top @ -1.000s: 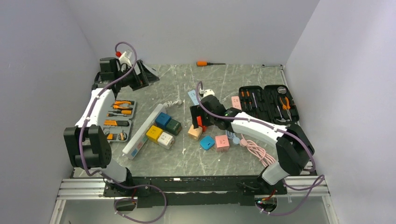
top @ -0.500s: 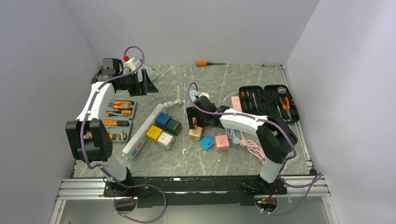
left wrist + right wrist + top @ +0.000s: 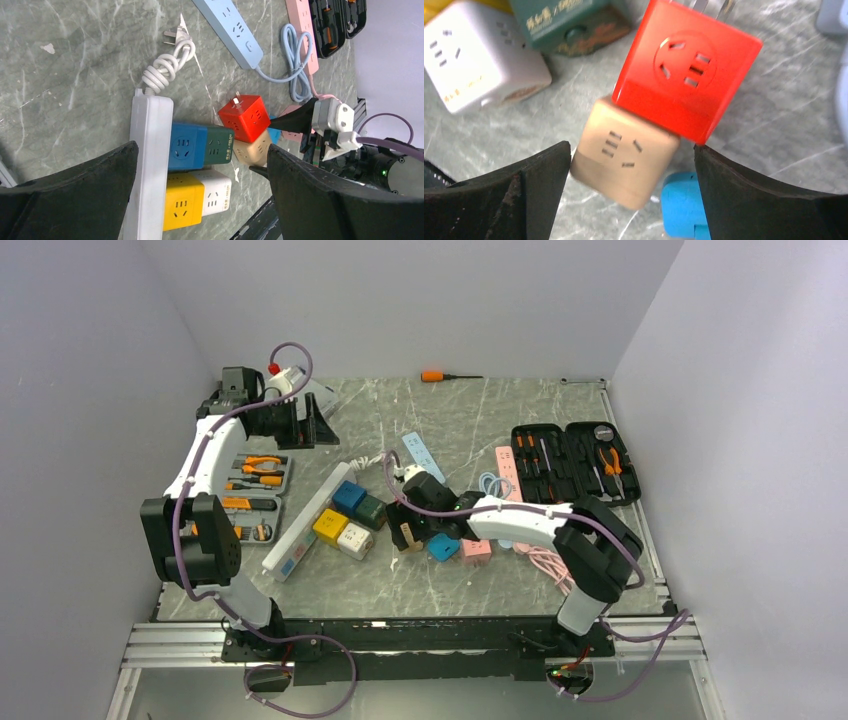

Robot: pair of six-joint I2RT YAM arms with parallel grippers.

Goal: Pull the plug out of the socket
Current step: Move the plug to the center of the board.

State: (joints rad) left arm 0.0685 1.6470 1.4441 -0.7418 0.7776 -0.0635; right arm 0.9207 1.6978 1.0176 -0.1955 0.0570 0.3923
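Right claw [image 3: 631, 150] apparently around peach socket

The left arm [image 3: 200, 475] rises from its base and reaches toward the far-left corner of the table [image 3: 440, 585]. The left end effector [image 3: 312, 423] is held above the surface and tilted, with its fingers [image 3: 65, 200] spread wide apart. The right arm [image 3: 545, 520] folds sharply at the elbow, its forearm running leftward to the table's middle. There the right end effector [image 3: 405, 528] points down, low, its fingers [image 3: 764, 200] also parted wide.
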